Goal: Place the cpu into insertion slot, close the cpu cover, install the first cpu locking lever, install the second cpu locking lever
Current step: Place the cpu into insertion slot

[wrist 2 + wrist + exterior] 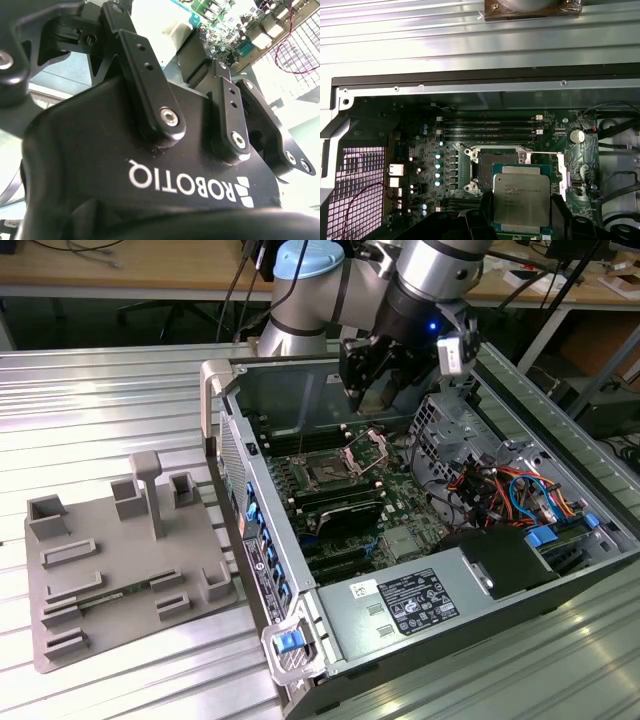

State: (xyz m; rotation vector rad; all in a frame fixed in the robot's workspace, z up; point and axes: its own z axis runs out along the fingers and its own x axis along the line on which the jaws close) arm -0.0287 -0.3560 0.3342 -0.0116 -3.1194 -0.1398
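Note:
My gripper is shut on the cpu, a flat square chip with a silver-grey top and a green edge, held by two opposite sides between the black fingers. In the first wrist view the chip hangs above the green board and partly covers the insertion slot, a dark square socket with a metal rim. In the exterior view the gripper hovers inside the open computer case, above and behind the insertion slot. The cpu cover stands tilted up and open beside the socket.
The case walls surround the board. Long black memory slots lie beside the socket, with a drive cage and coloured cables at the exterior view's right. A grey fixture plate with several holders rests on the table at the left.

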